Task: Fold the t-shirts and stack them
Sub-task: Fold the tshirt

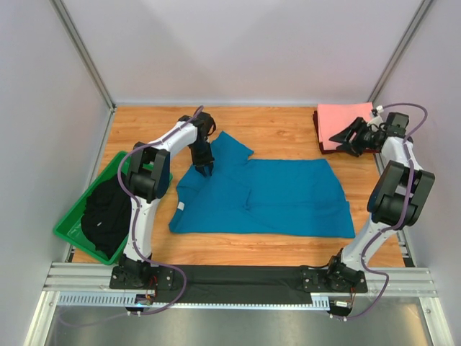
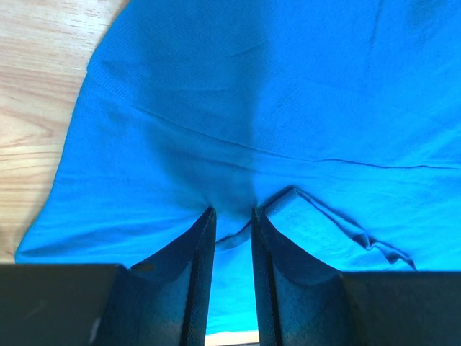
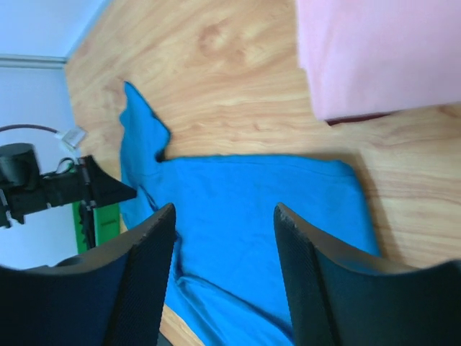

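Observation:
A teal-blue t-shirt (image 1: 274, 198) lies spread flat across the middle of the wooden table, one sleeve pointing to the back. My left gripper (image 1: 204, 170) stands tip-down on its back left part. In the left wrist view its fingers (image 2: 232, 213) are close together with nothing pinched between the tips. The salmon-pink t-shirt (image 1: 338, 121) lies folded at the back right. My right gripper (image 1: 349, 140) hovers just in front of it, open and empty. In the right wrist view its jaws (image 3: 225, 209) frame the teal shirt (image 3: 245, 187), with the pink shirt (image 3: 382, 50) at top right.
A green bin (image 1: 72, 223) holding black cloth (image 1: 104, 213) sits at the left table edge. A dark red layer (image 3: 353, 119) shows under the pink shirt. White walls close in the table on three sides.

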Robot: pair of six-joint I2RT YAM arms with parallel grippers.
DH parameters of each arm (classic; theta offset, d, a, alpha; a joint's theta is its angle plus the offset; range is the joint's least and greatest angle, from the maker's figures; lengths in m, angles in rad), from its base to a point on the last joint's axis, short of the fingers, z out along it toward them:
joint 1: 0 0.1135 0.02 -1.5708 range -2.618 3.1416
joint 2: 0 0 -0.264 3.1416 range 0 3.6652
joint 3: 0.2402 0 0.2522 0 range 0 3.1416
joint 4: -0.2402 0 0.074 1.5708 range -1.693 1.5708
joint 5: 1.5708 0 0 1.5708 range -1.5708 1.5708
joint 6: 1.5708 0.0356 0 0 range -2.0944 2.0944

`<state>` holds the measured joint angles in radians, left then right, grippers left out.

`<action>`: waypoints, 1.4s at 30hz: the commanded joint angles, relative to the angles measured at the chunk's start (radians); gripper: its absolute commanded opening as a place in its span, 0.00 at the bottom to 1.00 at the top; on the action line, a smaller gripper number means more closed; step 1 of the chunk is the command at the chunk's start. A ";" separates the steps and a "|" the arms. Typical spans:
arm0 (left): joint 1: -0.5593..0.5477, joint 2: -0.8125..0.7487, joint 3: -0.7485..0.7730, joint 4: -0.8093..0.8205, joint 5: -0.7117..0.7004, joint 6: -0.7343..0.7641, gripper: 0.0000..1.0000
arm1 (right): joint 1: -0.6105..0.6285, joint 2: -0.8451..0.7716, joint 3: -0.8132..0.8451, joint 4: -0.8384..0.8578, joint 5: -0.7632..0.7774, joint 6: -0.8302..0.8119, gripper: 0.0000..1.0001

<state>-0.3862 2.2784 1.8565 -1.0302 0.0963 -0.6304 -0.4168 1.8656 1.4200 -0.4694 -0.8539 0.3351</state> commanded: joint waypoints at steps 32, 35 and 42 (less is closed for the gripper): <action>-0.002 0.035 0.056 -0.013 0.008 -0.020 0.32 | 0.059 0.155 0.080 -0.210 0.303 -0.196 0.13; -0.002 0.020 0.040 -0.007 0.005 -0.022 0.32 | 0.090 0.091 0.073 -0.239 0.473 -0.183 0.01; -0.002 0.007 0.040 -0.011 0.003 -0.023 0.32 | 0.261 -0.064 -0.059 -0.221 0.821 -0.179 0.00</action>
<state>-0.3862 2.3024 1.8950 -1.0580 0.1005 -0.6456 -0.2310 1.8786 1.4097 -0.7029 -0.2600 0.1535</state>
